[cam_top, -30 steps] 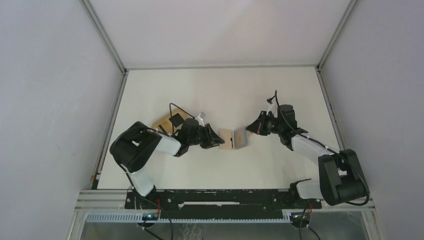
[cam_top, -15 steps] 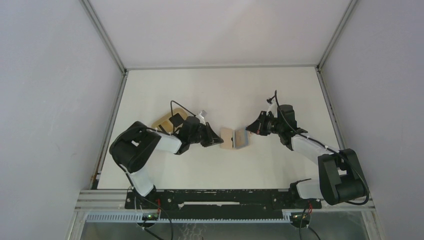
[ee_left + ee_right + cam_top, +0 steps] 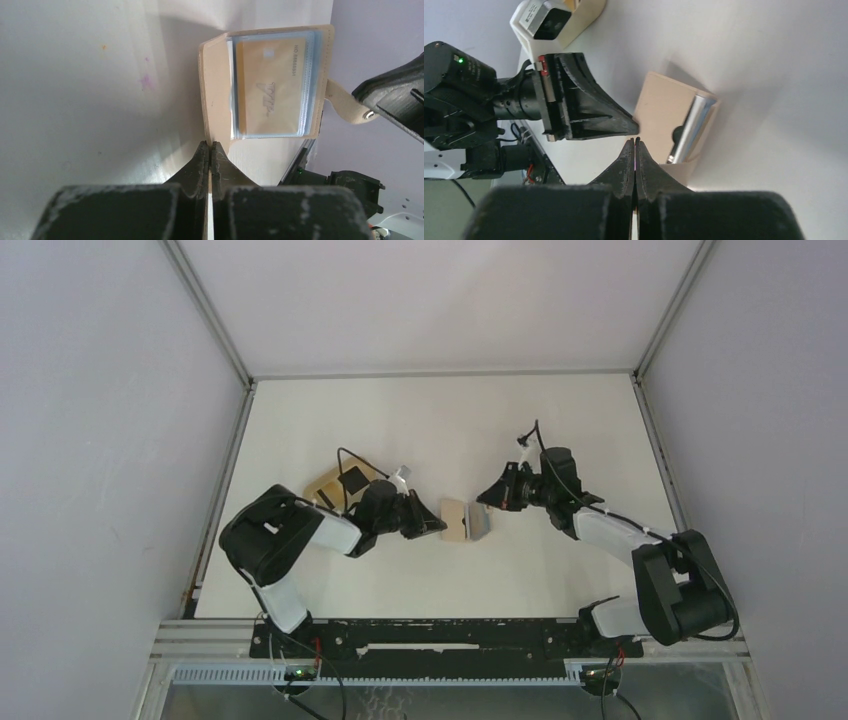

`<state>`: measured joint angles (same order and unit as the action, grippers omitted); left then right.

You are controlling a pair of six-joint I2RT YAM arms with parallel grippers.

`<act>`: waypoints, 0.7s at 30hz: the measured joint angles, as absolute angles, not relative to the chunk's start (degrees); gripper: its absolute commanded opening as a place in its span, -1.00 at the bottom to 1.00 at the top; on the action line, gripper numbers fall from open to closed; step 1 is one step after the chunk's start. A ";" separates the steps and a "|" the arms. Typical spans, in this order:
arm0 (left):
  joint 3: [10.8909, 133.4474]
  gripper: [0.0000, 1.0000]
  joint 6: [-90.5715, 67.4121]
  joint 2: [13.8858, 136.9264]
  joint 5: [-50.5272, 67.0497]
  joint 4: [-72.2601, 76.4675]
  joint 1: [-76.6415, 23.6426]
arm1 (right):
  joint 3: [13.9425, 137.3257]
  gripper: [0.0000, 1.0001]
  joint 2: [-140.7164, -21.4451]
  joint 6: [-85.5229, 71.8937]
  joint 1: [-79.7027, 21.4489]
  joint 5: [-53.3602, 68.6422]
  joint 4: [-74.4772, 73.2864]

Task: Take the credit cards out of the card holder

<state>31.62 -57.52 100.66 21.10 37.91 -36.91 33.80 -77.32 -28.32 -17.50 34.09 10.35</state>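
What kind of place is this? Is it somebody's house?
Probably a robot test booth, not a house: two robot arms bolted to a white table, plain grey walls, metal frame posts.

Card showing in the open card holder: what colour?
Tan-gold card with grey lettering, inside the card holder's bluish clear sleeve. Left wrist view shows it best.

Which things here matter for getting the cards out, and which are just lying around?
Part of the job: card holder, lying open; tan card in its clear sleeve; left gripper; right gripper.
Lying about: wooden tray.
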 measured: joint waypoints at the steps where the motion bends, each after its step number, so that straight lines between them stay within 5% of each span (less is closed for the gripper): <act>1: 31.42 -1.00 -57.65 100.66 21.08 38.28 -36.95 | 34.15 -1.00 -77.95 -28.86 -18.28 34.50 11.03; 21: 28.77 -1.00 -58.06 99.20 19.53 39.79 -37.01 | 31.57 -1.00 -79.42 -30.22 -15.94 35.33 13.32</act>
